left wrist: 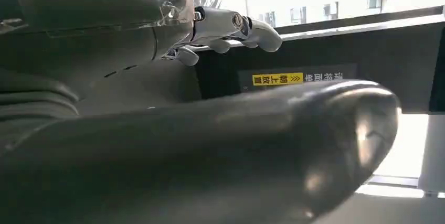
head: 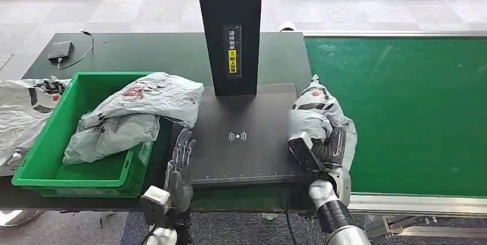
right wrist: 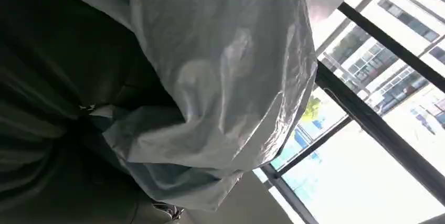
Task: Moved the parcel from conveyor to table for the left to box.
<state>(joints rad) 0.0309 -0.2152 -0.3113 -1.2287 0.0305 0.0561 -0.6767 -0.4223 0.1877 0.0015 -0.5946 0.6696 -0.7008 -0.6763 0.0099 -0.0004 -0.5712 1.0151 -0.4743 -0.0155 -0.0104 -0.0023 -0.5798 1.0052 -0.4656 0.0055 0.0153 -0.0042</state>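
A crumpled grey plastic parcel (head: 316, 109) lies across the seam between the green conveyor (head: 413, 101) and the black scanning platform (head: 241, 142). My right hand (head: 321, 151) grips the parcel's near end, and the same parcel (right wrist: 225, 77) bulges close in the right wrist view. Over the platform's front left corner, beside the green box (head: 40, 167), my left hand (head: 181, 156) is open with its fingers stretched forward and holds nothing. Its thick thumb (left wrist: 262, 145) and pale fingers (left wrist: 231, 27) appear in the left wrist view.
The green box holds two grey parcels (head: 138, 113). Another parcel (head: 23, 110) lies on the table left of the box. A black upright scanner post (head: 230, 27) stands behind the platform. A small black device with a cable (head: 61, 51) rests at the far left.
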